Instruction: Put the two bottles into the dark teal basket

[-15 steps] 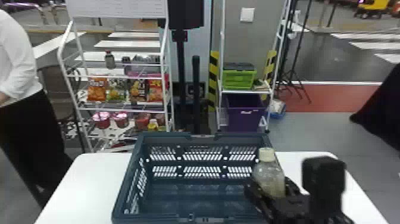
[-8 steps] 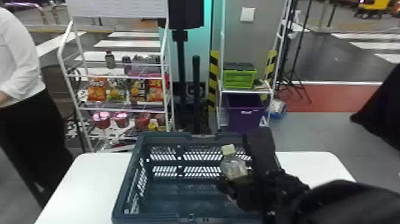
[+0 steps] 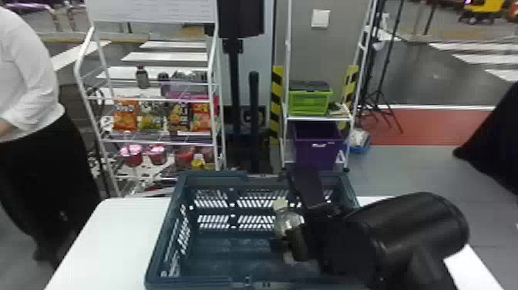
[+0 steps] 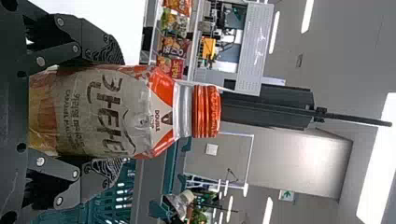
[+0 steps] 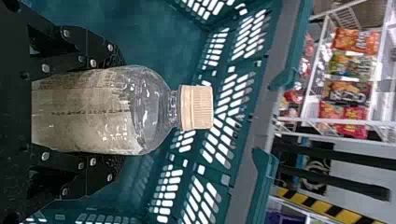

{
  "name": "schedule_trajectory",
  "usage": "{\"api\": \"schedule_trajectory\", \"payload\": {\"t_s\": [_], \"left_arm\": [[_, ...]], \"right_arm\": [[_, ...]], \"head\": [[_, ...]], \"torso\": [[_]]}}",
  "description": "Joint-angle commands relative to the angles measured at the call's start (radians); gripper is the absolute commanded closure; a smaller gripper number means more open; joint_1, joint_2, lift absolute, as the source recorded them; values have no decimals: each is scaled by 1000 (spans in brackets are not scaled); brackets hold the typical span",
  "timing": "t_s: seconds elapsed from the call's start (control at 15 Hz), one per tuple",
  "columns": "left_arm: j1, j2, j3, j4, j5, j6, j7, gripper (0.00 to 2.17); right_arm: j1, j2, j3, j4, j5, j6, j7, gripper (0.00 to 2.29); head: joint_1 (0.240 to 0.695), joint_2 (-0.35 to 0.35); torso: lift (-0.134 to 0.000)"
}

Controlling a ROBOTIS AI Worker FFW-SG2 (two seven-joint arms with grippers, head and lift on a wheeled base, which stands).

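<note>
While the right gripper (image 3: 288, 238) clasped the cream-capped bottle (image 5: 107, 112) over the floor of the dark teal basket (image 3: 167, 231), the left gripper (image 4: 119, 109) pinched the orange-capped bottle (image 4: 161, 112) (basket beyond it); each held 1.

The basket (image 3: 216, 281) is viewed forward and down from the head, and close up, sideways, from the right wrist. Farther off, the snack shelf (image 3: 154, 143) is shared with the left wrist's sideways view.
</note>
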Motion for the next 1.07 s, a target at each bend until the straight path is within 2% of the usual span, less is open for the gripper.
{"api": "schedule_trajectory", "payload": {"t_s": [0.0, 0.07, 0.13, 0.2, 0.27, 0.33, 0.4, 0.6, 0.73, 0.93, 1.0], "left_arm": [[-6, -3, 0, 7, 2, 0, 0, 2142], [-7, -5, 0, 7, 2, 0, 2, 2142], [-7, -8, 0, 8, 2, 0, 2, 2142], [-9, -9, 0, 8, 2, 0, 2, 2142], [-9, -11, 0, 7, 2, 3, 2, 2142], [-11, -11, 0, 7, 2, 3, 2, 2142], [-11, -11, 0, 7, 2, 3, 3, 2142], [-14, -12, 0, 7, 2, 6, 6, 2142], [-14, -12, 0, 5, 2, 6, 6, 2145], [-20, -12, 3, 5, 9, 6, 6, 2142], [-21, -11, 8, 2, 9, 9, 5, 2142]], "right_arm": [[-31, 2, 4, 73, -7, 6, 0, 1639], [-39, 2, 4, 90, -13, 9, 0, 1636], [-43, 2, 4, 99, -22, 9, 0, 1409], [-45, 2, 4, 100, -27, 9, 0, 947], [-50, 2, 4, 100, -30, 33, 0, 383], [-53, 2, 2, 100, -30, 58, 0, 66], [-56, 2, 2, 99, -34, 64, 0, -2], [-53, 2, 2, 80, -56, 27, 6, 19], [-27, 2, 5, 44, -54, -74, 18, 33], [93, 0, 5, -81, -44, -289, 32, 33], [150, -35, 5, -128, -36, -390, 32, 33]], "head": [[499, 0], [499, 0], [499, 0], [499, 0], [499, 0], [499, 0], [499, 0], [499, 0], [499, 0], [499, 0], [499, 0]], "torso": [[0], [0], [0], [0], [0], [0], [0], [0], [0], [0], [0]]}}
